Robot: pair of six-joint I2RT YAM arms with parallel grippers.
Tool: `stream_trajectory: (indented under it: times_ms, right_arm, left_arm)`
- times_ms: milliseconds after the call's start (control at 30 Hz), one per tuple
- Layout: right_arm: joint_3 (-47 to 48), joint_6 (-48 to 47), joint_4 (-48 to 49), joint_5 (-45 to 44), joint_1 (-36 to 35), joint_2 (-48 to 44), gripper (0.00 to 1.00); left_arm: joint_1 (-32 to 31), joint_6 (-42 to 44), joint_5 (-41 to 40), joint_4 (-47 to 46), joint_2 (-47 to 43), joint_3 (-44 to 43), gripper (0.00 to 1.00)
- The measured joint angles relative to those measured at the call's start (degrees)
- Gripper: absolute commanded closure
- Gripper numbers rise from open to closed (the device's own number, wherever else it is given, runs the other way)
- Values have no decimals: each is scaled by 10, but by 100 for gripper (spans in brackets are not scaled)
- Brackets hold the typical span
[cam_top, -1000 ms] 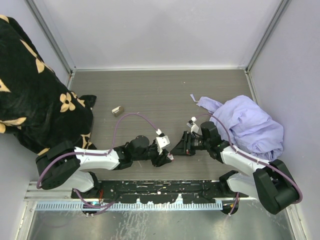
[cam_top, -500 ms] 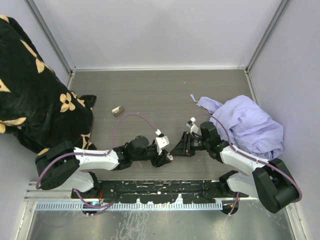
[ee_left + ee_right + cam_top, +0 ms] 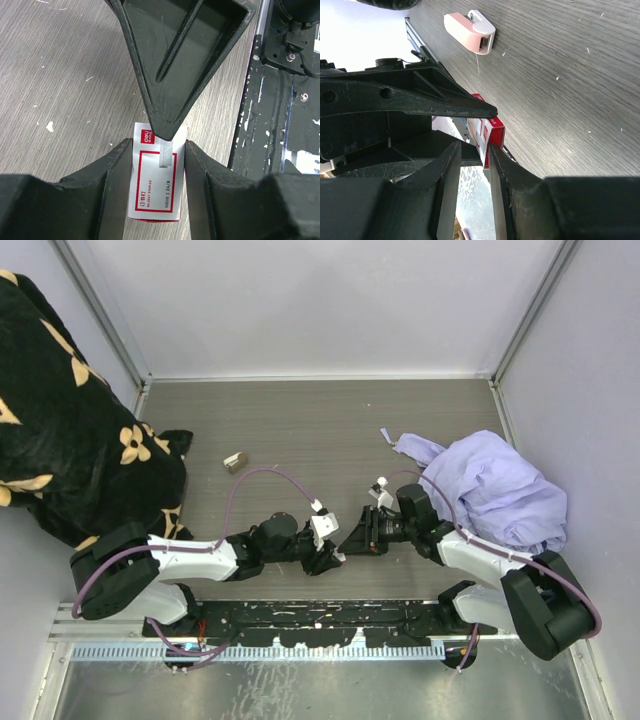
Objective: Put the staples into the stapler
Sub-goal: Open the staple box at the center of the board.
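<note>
Within left end effector (image 3: 159, 147) sits flat rectangular cardboard staples box (image 3: 150, 210).

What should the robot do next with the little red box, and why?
I'd guess the right gripper should pinch the grey staple strip and draw it clear of the box. The left gripper clamps the staples box steady, and the right one's fingertip sits right at that strip.
</note>
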State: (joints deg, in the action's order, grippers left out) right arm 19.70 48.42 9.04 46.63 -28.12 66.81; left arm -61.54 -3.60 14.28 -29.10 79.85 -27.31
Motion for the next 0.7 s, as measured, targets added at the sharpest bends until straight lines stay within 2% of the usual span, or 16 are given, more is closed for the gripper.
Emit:
stream_trajectory:
  times_ms: [700]
  right_arm:
    - [0,13,38,4,-29,36,65]
  left_arm:
    - [-3,-1,0,2,0,1,56]
